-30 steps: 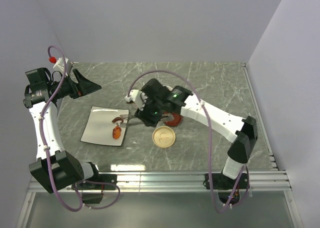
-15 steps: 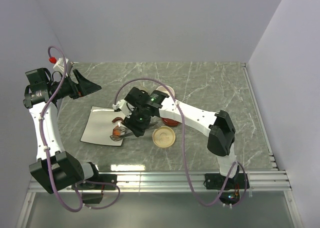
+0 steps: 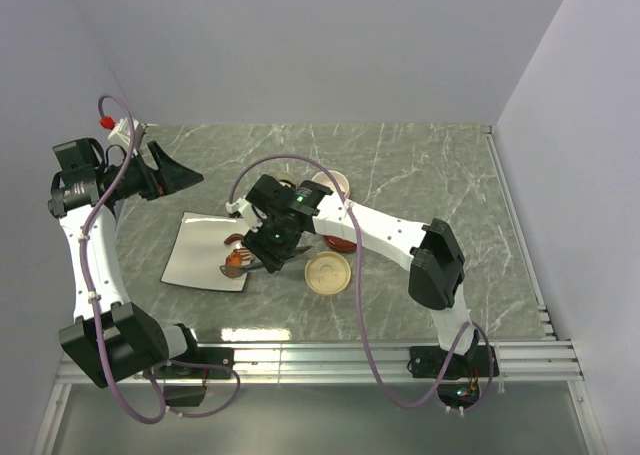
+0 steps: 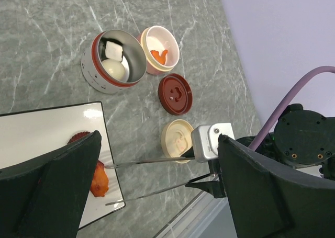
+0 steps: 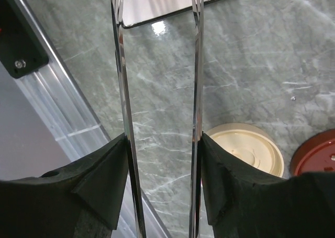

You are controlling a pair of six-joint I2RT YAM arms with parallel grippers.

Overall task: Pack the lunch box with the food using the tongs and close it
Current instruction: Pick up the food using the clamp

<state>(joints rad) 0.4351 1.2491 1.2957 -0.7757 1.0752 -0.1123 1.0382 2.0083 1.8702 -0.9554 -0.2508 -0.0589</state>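
R gripper (image 5: pixel 162 144) clamped on tongs (image 5: pixel 119 65), L gripper (image 3: pixel 172 177) apart, empty; egg (image 4: pixel 114 68) in open lunch box (image 4: pixel 90 65); fried bits (image 4: pixel 98 179) on plate (image 4: pixel 42 133), tongs open.

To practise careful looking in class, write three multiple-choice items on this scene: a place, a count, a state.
1. Where is the white egg-like ball? A) on the white plate B) in the metal tin C) in the pink cup
2. How many loose lids lie on the table? A) one B) two C) three
3. What does the right gripper hold? A) nothing B) a lid C) the tongs
Key: B, it sits inside the tin; B, a dark red lid and a cream lid; C, its fingers press both tong arms.
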